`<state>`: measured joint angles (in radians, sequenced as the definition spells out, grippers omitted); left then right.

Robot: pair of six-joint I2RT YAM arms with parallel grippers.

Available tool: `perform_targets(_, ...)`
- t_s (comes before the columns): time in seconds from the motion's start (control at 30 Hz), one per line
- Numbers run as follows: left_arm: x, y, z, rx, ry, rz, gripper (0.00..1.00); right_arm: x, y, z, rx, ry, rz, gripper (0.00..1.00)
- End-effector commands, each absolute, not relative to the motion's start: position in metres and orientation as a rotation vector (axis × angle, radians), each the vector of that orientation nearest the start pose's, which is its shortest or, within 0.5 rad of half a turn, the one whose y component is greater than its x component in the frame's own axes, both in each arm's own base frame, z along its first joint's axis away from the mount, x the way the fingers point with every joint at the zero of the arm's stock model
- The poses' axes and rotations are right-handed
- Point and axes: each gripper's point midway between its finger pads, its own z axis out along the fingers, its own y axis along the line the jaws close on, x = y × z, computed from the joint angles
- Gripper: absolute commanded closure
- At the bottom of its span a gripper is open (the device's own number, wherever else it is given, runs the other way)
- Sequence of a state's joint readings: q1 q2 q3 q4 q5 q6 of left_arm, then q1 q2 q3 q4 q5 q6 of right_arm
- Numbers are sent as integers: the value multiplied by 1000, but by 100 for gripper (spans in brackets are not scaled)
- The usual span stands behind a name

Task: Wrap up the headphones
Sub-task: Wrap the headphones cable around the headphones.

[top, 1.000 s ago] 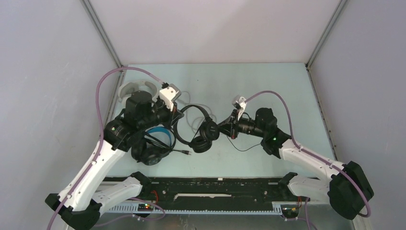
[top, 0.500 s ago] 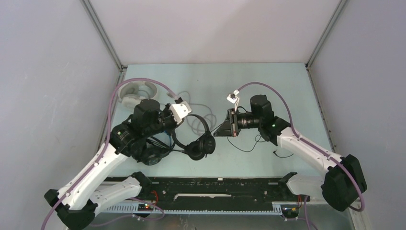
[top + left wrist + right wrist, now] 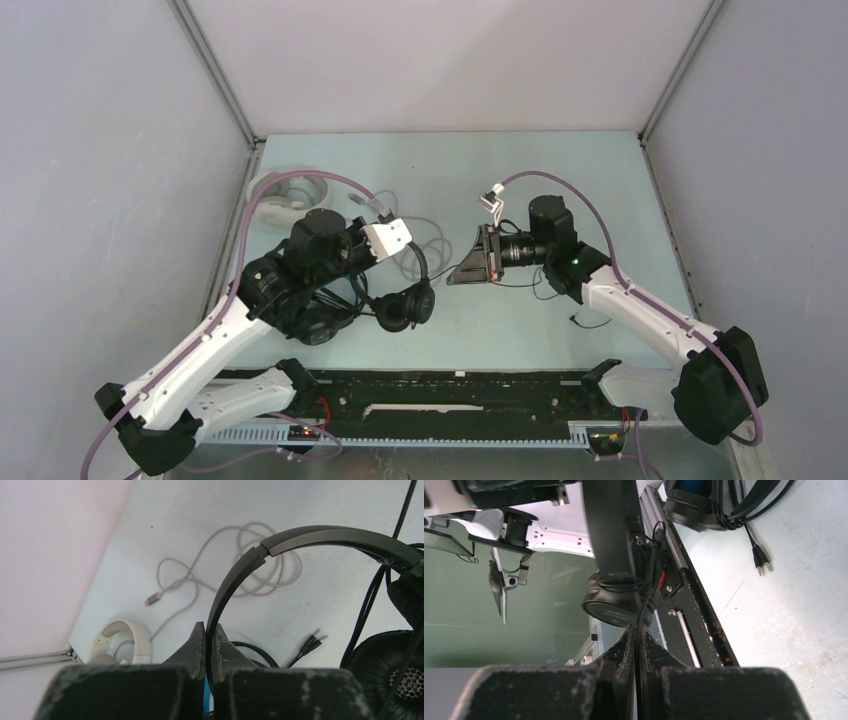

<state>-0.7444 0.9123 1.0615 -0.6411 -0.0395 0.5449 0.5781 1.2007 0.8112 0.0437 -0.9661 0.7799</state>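
Left wrist view crops earcups (image 3: pixel 387 675) of the thin black headphones (image 3: pixel 300 537).

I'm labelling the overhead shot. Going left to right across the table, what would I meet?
white headphones → thin black headphones → right gripper → plug of the black cord. The grey cable and the other black pair overlap these, so they are left out.

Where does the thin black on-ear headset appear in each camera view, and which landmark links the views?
Top external: the thin black headset sits left of centre, between the arms.
Left wrist: its headband arcs from bottom centre to the right edge.
Right wrist: upper centre, with the headband above one ear cup.
Shared landmark: the blue-banded black pair, at the top edge in the right wrist view; only a blue sliver shows in the left wrist view.
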Motion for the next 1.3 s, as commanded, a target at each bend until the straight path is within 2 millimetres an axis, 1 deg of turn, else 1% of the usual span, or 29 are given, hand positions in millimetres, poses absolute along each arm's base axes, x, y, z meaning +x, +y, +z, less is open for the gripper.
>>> perform_targets(0.0, 240, -173, 260, 1245, 1678, -25, 100, 167, 303, 290, -600, 1975, 1807, 93)
perform_targets(0.13, 242, -174, 262, 1226, 1685, -27, 100, 163, 310, 295, -608, 1952, 1830, 98)
perform_targets(0.3, 248, -174, 262, 1170, 1727, -19, 100, 157, 320, 308, -618, 1903, 1886, 99)
perform_targets(0.37, 252, -172, 259, 1139, 1758, -3, 100, 157, 322, 316, -608, 1869, 1898, 99)
perform_targets(0.47, 254, -170, 256, 1116, 1791, 9, 100, 166, 325, 323, -564, 1862, 1857, 100)
perform_targets(0.6, 256, -171, 253, 1069, 1825, -6, 100, 170, 329, 328, -555, 1857, 1841, 95)
perform_targets(0.7, 257, -173, 253, 1031, 1864, -21, 100, 170, 335, 332, -550, 1851, 1859, 90)
perform_targets(0.83, 260, -173, 251, 978, 1917, -20, 100, 168, 347, 336, -559, 1848, 1864, 89)
perform_targets(0.93, 264, -170, 252, 911, 1959, -3, 100, 163, 357, 334, -583, 1863, 1854, 89)
perform_targets(1.1, 271, -170, 260, 749, 2015, -17, 100, 162, 368, 322, -580, 1904, 1811, 90)
perform_targets(1.2, 276, -170, 269, 619, 2016, -39, 100, 162, 372, 319, -570, 1910, 1786, 90)
perform_targets(1.27, 277, -173, 276, 541, 2009, -80, 100, 162, 375, 317, -568, 1916, 1756, 90)
